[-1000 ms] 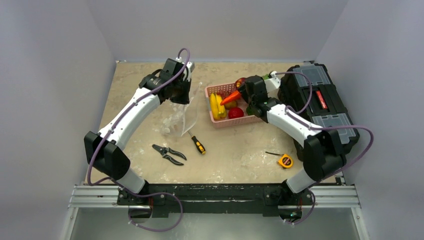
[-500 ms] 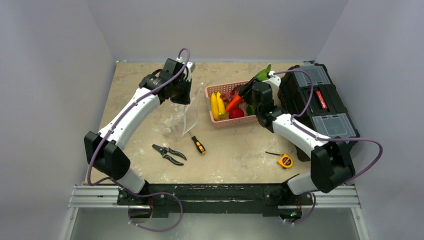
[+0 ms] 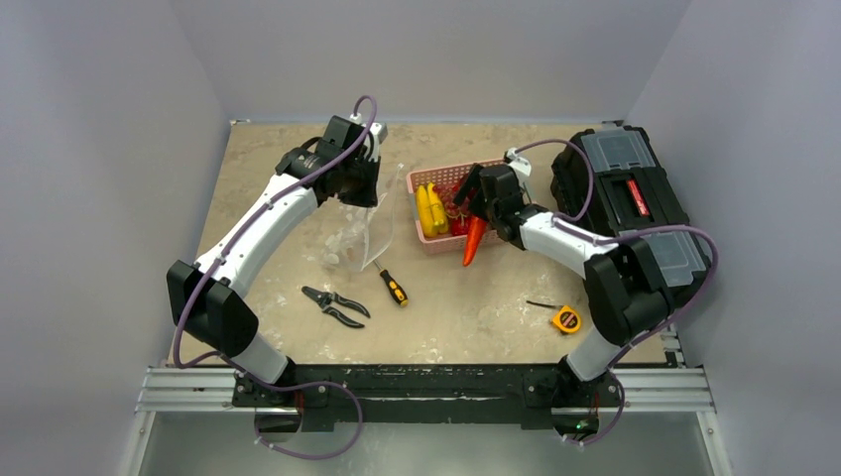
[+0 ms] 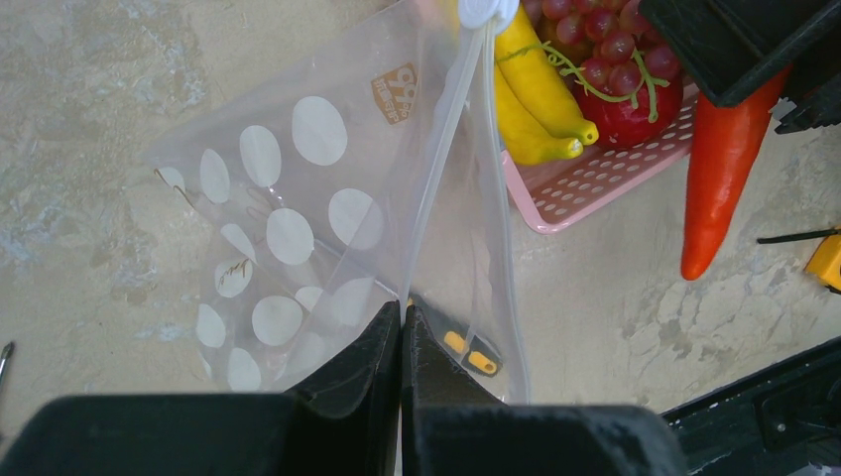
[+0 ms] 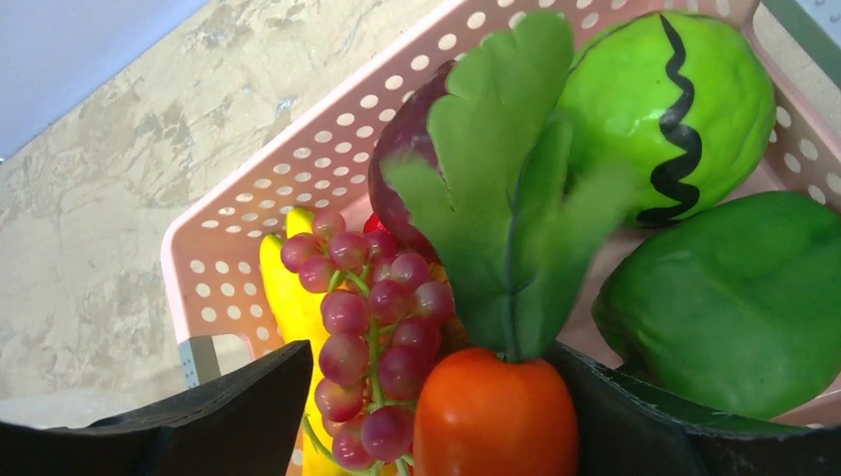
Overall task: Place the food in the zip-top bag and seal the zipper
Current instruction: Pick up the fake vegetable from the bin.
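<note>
Beige tabletop (image 3: 476, 297); carrot (image 3: 473, 241) at right end effector (image 3: 480, 213)

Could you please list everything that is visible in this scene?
Clear zip-top bag with white polka dots: one, hanging left of basket.
Pink slotted plastic basket: one, table centre.
Orange toy carrot: one, over basket's near edge.
Yellow toy pieces: two, in basket.
Purple-red grape bunch: one, in basket.
Green toy fruits: two, in basket.
Yellow-and-black screwdriver: one, near bag.
Black pruners: one, front left.
Yellow tape measure: one, front right.
Black toolbox: one, right.
Left gripper: shut on bag.
Right gripper: opening around carrot.
</note>
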`<move>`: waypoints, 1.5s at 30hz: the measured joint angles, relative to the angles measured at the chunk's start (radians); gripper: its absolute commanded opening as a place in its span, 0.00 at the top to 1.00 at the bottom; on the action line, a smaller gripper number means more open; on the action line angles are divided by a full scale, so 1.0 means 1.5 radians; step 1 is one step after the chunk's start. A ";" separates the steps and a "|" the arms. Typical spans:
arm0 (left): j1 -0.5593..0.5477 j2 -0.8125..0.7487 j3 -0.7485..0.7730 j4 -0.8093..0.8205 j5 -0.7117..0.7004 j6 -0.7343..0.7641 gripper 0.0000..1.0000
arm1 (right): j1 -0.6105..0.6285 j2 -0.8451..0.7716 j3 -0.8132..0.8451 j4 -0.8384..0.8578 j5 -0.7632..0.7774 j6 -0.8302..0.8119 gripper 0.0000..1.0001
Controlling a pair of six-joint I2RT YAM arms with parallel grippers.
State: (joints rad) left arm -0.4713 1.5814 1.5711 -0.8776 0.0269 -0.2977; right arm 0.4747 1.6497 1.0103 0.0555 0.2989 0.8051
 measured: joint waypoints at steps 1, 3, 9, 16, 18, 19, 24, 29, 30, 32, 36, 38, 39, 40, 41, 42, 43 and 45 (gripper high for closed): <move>0.000 0.000 0.000 0.000 0.000 0.000 1.00 | 0.000 0.000 0.005 -0.006 -0.002 -0.005 0.11; 0.000 0.000 0.000 0.000 0.001 0.000 1.00 | 0.000 -0.004 0.016 -0.018 -0.002 -0.015 0.08; 0.000 0.000 0.000 0.000 0.009 -0.002 1.00 | 0.000 -0.057 0.019 -0.038 0.017 -0.047 0.21; 0.000 0.000 0.000 0.000 0.010 -0.004 1.00 | -0.003 -0.076 0.019 -0.044 0.016 -0.074 0.32; 0.000 0.000 0.000 0.000 0.009 -0.004 1.00 | -0.003 -0.072 0.019 -0.052 0.016 -0.081 0.31; 0.000 0.000 0.000 0.000 0.010 -0.004 1.00 | -0.003 -0.070 0.019 -0.058 0.017 -0.085 0.30; 0.000 0.000 0.000 0.000 0.013 -0.004 1.00 | -0.003 -0.066 0.019 -0.095 0.033 -0.101 0.20; 0.000 0.000 0.000 0.000 0.017 -0.004 1.00 | -0.003 -0.066 0.033 -0.157 0.059 -0.112 0.21; 0.000 0.000 0.000 0.000 0.017 -0.004 1.00 | -0.003 -0.066 0.039 -0.169 0.061 -0.111 0.22; 0.000 0.000 0.000 0.000 0.019 -0.005 1.00 | -0.003 -0.066 0.050 -0.190 0.062 -0.108 0.27; 0.000 0.000 0.000 0.000 0.021 -0.004 1.00 | -0.003 -0.075 0.046 -0.201 0.043 -0.095 0.32; 0.000 0.000 0.000 0.000 0.023 -0.005 1.00 | -0.003 -0.086 0.034 -0.197 0.030 -0.087 0.35; 0.000 0.000 0.000 0.000 0.024 -0.005 1.00 | -0.003 -0.092 0.027 -0.195 0.021 -0.082 0.38; 0.000 0.000 0.000 0.000 0.025 -0.005 1.00 | -0.003 -0.094 0.021 -0.190 0.012 -0.077 0.40; 0.000 0.000 0.000 0.000 0.025 -0.005 1.00 | -0.003 -0.094 0.018 -0.185 0.007 -0.073 0.40; 0.000 0.000 0.000 0.000 0.025 -0.005 1.00 | -0.003 -0.092 0.017 -0.182 -0.003 -0.070 0.40; 0.000 0.000 0.000 0.000 0.025 -0.005 1.00 | -0.003 -0.090 0.015 -0.179 -0.006 -0.067 0.40; 0.000 0.000 0.000 0.001 0.027 -0.005 1.00 | -0.003 -0.085 0.015 -0.175 -0.015 -0.062 0.44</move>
State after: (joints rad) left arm -0.4713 1.5814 1.5707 -0.8768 0.0681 -0.3046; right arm 0.4702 1.5227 1.0328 -0.2070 0.2764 0.7116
